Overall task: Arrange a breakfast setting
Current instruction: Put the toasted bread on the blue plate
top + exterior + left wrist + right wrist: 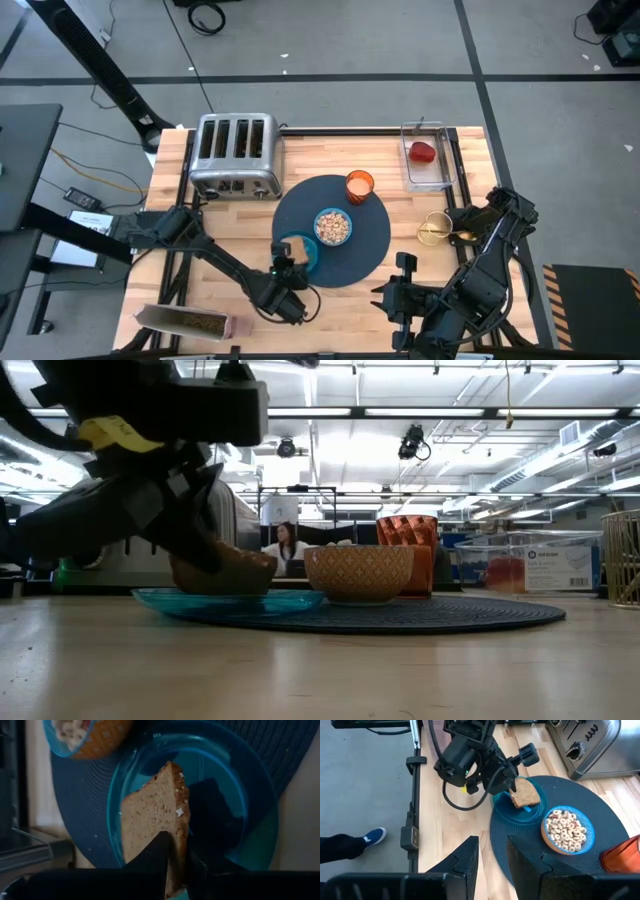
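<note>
The toast slice is held in my left gripper over the teal small plate. The plate lies partly on the near-left edge of the dark-blue round mat. The blue cereal bowl and the orange cup stand on the mat. The red fruit lies in a clear box at the far right. My right gripper is open and empty near the table's near edge, right of the mat. My left gripper pinches the toast slice between its two fingers at the crust end nearest the gripper, one finger on each flat face. It comes slanting down from the table's near-left side. The toast is tilted low over the plate; I cannot tell whether it touches.
A steel toaster stands at the far left. A gold wire basket sits right of the mat. A tray of cereal lies at the near left corner. A person shows in the room beyond the table.
</note>
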### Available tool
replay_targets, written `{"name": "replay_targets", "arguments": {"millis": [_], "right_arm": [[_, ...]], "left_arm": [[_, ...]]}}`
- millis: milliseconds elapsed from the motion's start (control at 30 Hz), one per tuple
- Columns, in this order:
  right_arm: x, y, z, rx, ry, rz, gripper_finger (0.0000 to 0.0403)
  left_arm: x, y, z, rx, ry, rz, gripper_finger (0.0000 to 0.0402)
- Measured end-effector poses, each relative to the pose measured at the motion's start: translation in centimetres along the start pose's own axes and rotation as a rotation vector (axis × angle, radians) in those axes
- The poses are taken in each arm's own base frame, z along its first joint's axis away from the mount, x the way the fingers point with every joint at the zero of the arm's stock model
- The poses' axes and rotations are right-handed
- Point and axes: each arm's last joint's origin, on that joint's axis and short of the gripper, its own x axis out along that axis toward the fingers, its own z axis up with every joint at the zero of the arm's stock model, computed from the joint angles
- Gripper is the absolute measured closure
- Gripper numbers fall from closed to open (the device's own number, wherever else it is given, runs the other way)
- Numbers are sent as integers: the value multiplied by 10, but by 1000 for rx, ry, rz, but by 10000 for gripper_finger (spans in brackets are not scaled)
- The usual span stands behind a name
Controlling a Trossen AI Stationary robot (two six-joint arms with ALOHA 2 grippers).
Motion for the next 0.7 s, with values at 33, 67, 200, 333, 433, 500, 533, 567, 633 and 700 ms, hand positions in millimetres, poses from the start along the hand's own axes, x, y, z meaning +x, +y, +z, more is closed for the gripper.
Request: {"name": "replay_targets", "arguments": {"millis": [33, 67, 200, 333, 433, 500, 533, 567, 633, 700], "right_arm": [[0, 0, 0, 2, -2, 2, 295], [0, 1, 0, 3, -3, 5, 295], [-1, 2, -1, 9, 5, 14, 295], [-1, 3, -1, 24, 26, 42, 295], [-1, 3, -2, 54, 57, 68, 295], [-1, 3, -2, 66, 75, 84, 295], [-1, 3, -2, 73, 82, 89, 295], [-1, 3, -2, 81, 86, 91, 295], [-1, 4, -2, 97, 94, 96, 295], [-2, 3, -2, 113, 103, 101, 295]], "left_arm": [[1, 1, 0, -2, 9, -9, 345], [1, 1, 0, -2, 15, -15, 340], [1, 0, 0, -3, 19, -28, 316], [1, -1, 1, -7, 31, -65, 296], [1, -2, 1, -6, 33, -84, 284], [1, -2, 1, -6, 33, -85, 277], [1, -2, 1, -5, 33, -85, 274], [1, -2, 1, -4, 33, -86, 271], [1, -2, 1, 9, 32, -87, 265], [1, -2, 1, 19, 35, -92, 259]]}}
